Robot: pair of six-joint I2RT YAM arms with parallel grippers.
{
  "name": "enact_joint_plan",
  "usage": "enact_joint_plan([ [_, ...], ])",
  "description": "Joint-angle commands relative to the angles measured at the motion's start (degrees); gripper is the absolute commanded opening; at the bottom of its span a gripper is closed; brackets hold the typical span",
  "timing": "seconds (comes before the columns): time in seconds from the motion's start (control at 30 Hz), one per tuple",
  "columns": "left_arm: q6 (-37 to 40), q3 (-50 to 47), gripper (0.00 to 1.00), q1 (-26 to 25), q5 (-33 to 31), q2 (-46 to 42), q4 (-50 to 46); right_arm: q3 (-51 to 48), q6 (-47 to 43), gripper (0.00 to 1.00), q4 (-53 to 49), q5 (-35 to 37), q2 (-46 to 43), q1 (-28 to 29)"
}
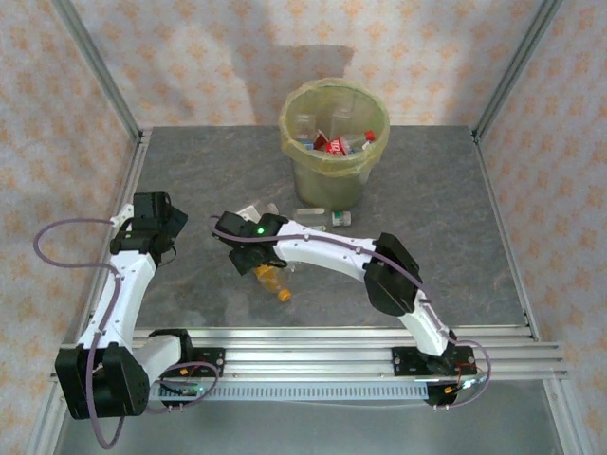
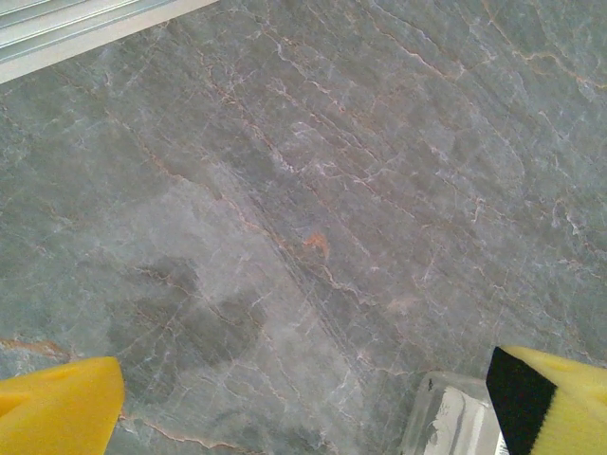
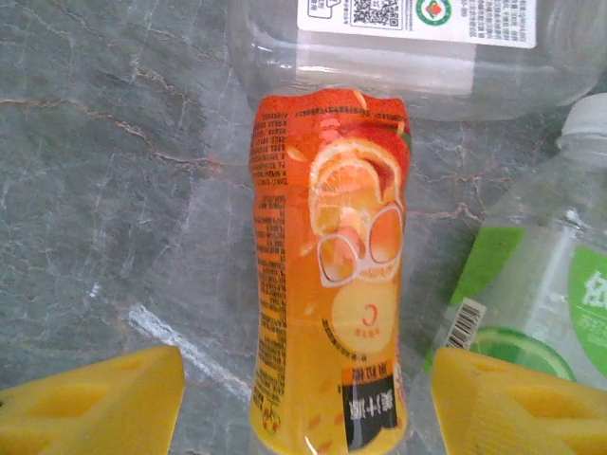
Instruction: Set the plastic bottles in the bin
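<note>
Here, orange bottle (image 3: 327, 237) flat, cap (image 1: 283, 296) pointing nearward — right claw (image 3: 308, 384) straddling, unclenched; left claw (image 2: 303, 398) spread wide.

Grey marbled desk (image 1: 455, 209) bounded by patterned walls (image 1: 190, 57) at 12 o'clock; slotted aluminium rail (image 1: 313, 346) mounted along desk's 6 o'clock edge.

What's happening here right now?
The right end effector is open, straddling an orange bottle that lies on the table; it is not gripping it yet. A white-label bottle and a green-label bottle lie beside it. The left end effector hangs open over the table. The bin holds several bottles.
</note>
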Motion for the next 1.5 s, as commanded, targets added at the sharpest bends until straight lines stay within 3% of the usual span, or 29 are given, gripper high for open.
enact_joint_plan([
  [0.0,-0.6,-1.0,1.00,0.7,-0.3,-1.2,1.0,5.5,-2.6,0.70,-4.1,4.4,4.9,0.3],
  [0.43,0.0,-1.4,1.00,1.0,0.1,-1.2,1.0,14.3,-4.5,0.67,-7.8,9.0,14.5,0.0],
  [0.77,-0.1,-1.5,1.00,1.0,0.3,-0.7,1.4,11.9,-4.2,0.62,-6.4,4.5,16.5,-0.4],
  [1.13,-0.1,-1.4,1.00,1.1,0.5,-0.4,1.4,9.0,-4.5,0.66,-4.7,-2.3,16.6,-0.4],
  [1.47,-0.6,-1.9,1.00,1.1,2.0,0.7,2.4,8.2,-4.5,0.48,-5.3,-1.4,13.6,-0.4],
])
